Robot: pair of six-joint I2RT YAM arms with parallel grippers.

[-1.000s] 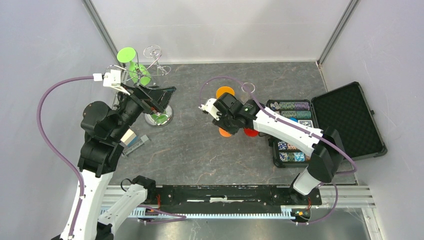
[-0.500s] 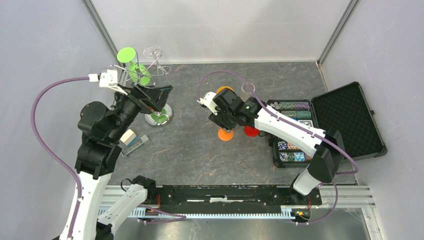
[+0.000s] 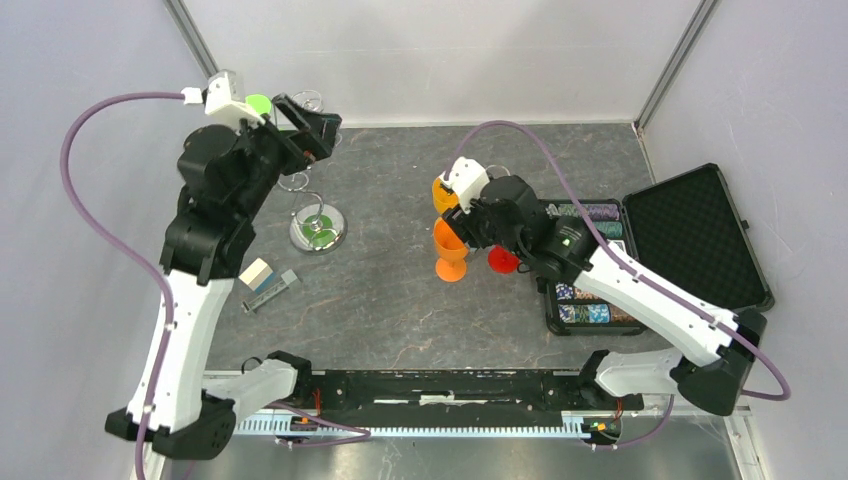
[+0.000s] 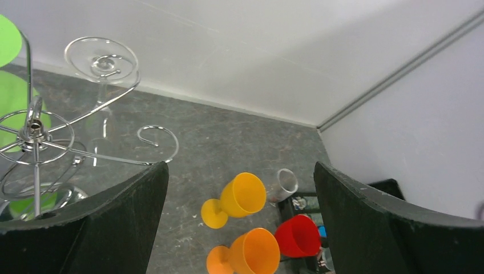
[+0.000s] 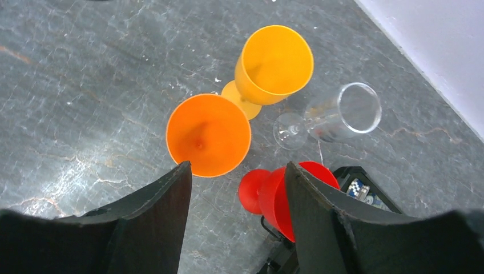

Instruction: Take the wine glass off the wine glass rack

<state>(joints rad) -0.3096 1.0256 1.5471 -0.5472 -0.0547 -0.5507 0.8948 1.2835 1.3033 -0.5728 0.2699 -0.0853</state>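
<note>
Four glasses are on the desk (image 3: 400, 300), right of centre: one orange glass (image 5: 208, 134) standing upright, and one yellow glass (image 5: 277, 60), one red glass (image 5: 291, 197) and one uncoloured glass (image 5: 342, 111), each also standing upright. The yellow glass stands just beside the orange one, and the red one stands against the corner of one open black case (image 3: 700, 240) holding rows of poker chips (image 3: 588, 212). I note one wine glass rack (image 3: 318, 232) on the left half of the desk, standing upright on its round base. One clear wine glass (image 4: 103, 63) hangs on it with its foot held in an upper spiral hook and its bowl down. Green glassware (image 4: 7, 37) is also on the rack, but I cannot count it because it is cut off at the frame edge. The left gripper (image 4: 238, 168) is spread fully wide and empty, raised beside the rack top near the clear wine glass. The right gripper (image 5: 237, 165) has its jaws parted and holds nothing, poised directly above the orange glass. Two small items (image 3: 268, 280) lie near the left arm.
</note>
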